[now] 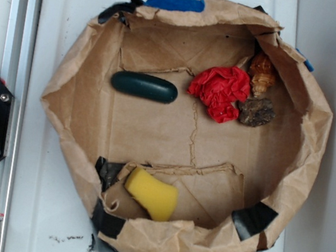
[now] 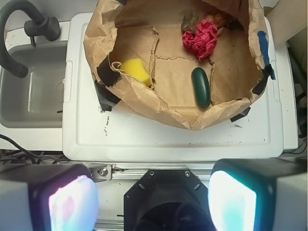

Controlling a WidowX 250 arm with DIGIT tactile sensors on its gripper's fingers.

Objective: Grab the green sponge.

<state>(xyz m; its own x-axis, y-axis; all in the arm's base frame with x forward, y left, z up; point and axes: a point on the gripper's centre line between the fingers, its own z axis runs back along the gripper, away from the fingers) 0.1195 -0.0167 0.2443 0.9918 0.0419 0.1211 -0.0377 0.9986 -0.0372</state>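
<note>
Looking into the paper bag (image 1: 72, 85), we are seeing the sponge (image 1: 151, 194) lying in its corner beside a folded flap. Our gripper (image 2: 153, 199) is hanging released, well apart; it is clear of the paper.

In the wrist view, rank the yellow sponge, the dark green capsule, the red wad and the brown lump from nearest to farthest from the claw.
1. Dark green capsule, right of centre, by the bag's near wall.
2. Yellow sponge, left side, only slightly farther; nearly too close to call.
3. Red wad, back right.
4. Brown lump, at the far wall.

The claw sits at the bottom edge, outside the bag.
</note>
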